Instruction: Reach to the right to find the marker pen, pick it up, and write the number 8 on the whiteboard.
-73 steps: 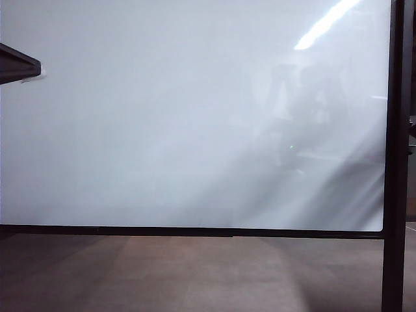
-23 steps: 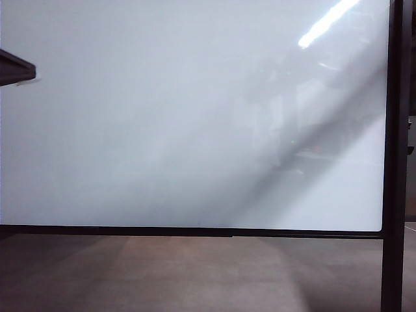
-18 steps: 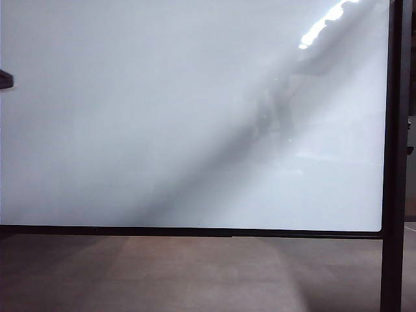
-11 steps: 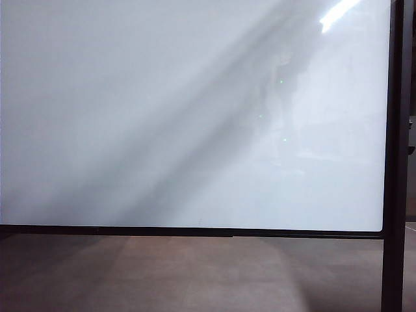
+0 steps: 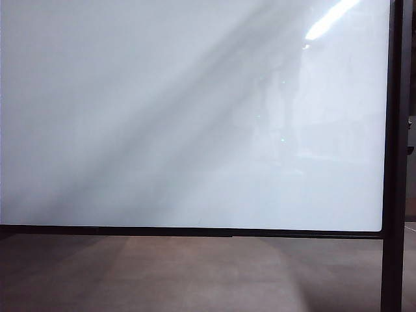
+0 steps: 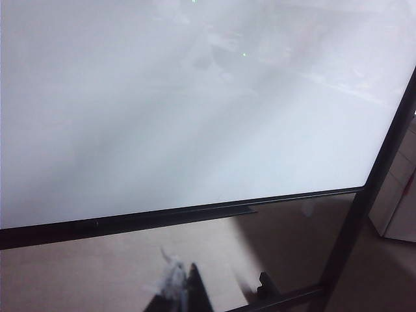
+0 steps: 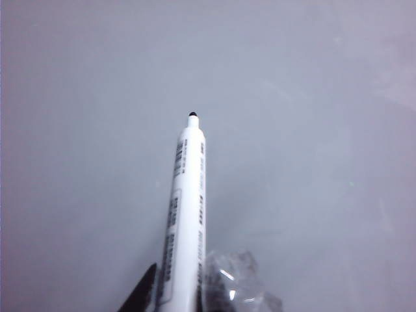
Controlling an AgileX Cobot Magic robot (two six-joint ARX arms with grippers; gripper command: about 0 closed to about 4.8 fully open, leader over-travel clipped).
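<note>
**Marker in my right gripper, facing the board**

My right gripper [image 7: 179, 302] is clamped on the marker pen [image 7: 184, 214], whose dark tip points away from the fingers at the whiteboard [image 7: 292, 130] ahead. My left gripper [image 6: 221, 296] shows only fingertips, and is shut on nothing; it sits before the whiteboard's [image 6: 162, 117] lower frame edge. The board's [image 5: 162, 117] surface bears no marks.

Brownish floor [image 5: 195, 273], dark upright post [image 5: 393, 260] at right, dim light
</note>
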